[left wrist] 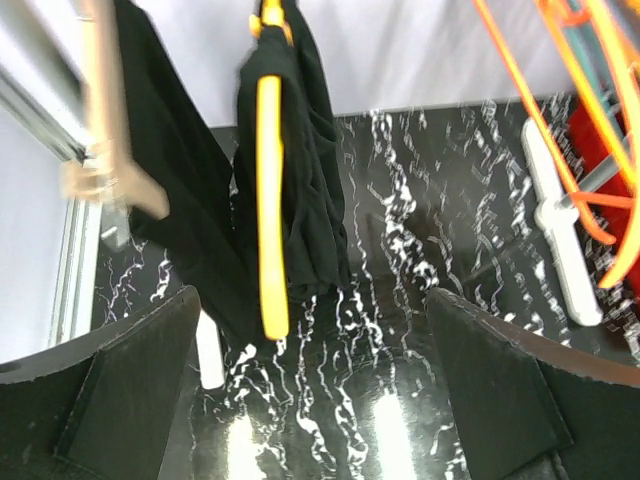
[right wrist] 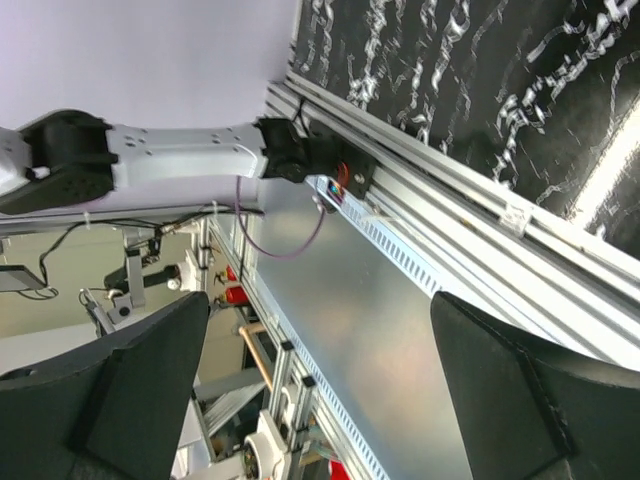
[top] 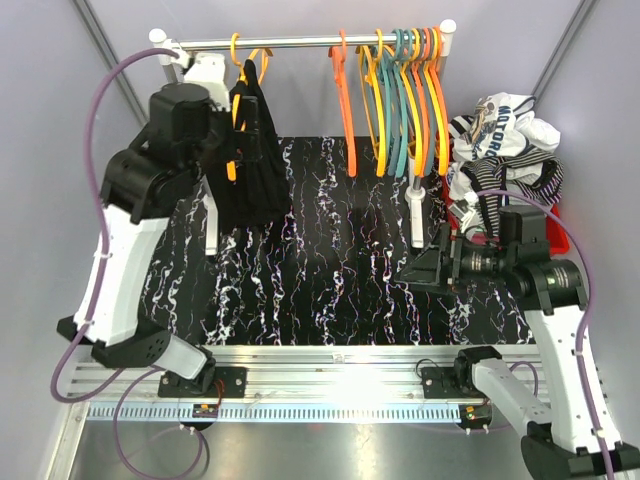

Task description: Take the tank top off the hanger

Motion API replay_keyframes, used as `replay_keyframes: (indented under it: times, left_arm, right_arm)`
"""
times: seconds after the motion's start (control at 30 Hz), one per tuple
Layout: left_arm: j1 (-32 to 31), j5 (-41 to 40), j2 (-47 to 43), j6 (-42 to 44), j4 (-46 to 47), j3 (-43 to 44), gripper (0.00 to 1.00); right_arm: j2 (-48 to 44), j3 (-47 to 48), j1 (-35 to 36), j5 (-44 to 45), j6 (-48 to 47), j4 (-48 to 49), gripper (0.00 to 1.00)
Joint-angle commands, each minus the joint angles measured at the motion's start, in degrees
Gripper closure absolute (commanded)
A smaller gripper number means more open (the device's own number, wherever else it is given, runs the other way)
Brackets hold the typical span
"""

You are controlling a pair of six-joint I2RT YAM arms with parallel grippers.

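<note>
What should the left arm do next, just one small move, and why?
Probably ease the left tool forward and close on the black fabric tank top. The tool stands open and empty, and the top hangs just ahead on the yellow plastic hanger, not yet gripped.

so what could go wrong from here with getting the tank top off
1. The open left gripper faces both the black tank top and its hanger. Closing could catch the hanger along with the fabric and lift it off the rail.
2. The right gripper sits high over the table, away from the rail, so nothing steadies the hanger. A pull may just swing it or slide it along the rail.
</note>
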Motion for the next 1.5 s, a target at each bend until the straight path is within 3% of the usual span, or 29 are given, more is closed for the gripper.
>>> replay_keyframes:
  times: [0.0, 0.37, 0.57, 0.83, 0.93, 0.97, 1.03, 1.07, 1.1, 1.47]
  left_arm:
    - [1.12, 2.82, 2.36, 3.65, 1.98, 1.87, 0.01]
    - [4.9, 3.61, 7.9, 4.71, 3.39, -0.75, 0.01]
    - [4.9, 9.85, 8.61, 5.85, 4.0, -5.33, 0.12]
    - [5.52, 6.43, 10.36, 7.25, 5.06, -6.57, 0.18]
    - [6.22, 6.51, 10.98, 7.17, 5.32, -6.3, 0.42]
    - [6.4, 6.6, 11.59, 6.91, 5.32, -5.78, 0.59]
    - [6.49, 6.69, 12.21, 6.82, 5.32, -4.99, 0.79]
    - [6.57, 6.78, 12.39, 6.9, 5.41, -4.81, 0.96]
    - [6.57, 6.6, 12.3, 6.82, 5.5, -4.46, 1.0]
    - [6.49, 4.93, 8.7, 5.94, 9.54, -0.59, 1.0]
  right_arm:
    - [1.03, 2.52, 2.05, 3.65, -4.41, -5.04, 0.0]
    - [3.14, 3.66, 5.39, 6.9, -5.82, -5.83, 0.0]
    - [3.93, 3.75, 5.83, 8.05, -6.35, -5.57, 0.0]
    - [4.72, 4.02, 6.18, 8.49, -6.26, -4.87, 0.0]
    - [4.63, 3.93, 6.18, 8.93, -6.26, -4.78, 0.0]
    - [4.46, 3.84, 6.09, 8.93, -6.09, -4.6, 0.0]
    - [4.37, 3.75, 6.09, 9.1, -6.0, -4.6, 0.0]
    - [4.37, 3.66, 6.09, 9.19, -6.0, -4.43, 0.0]
    - [4.28, 3.58, 6.18, 9.19, -6.0, -4.43, 0.0]
    - [4.55, 2.79, 6.09, 10.25, -6.17, -4.07, 0.0]
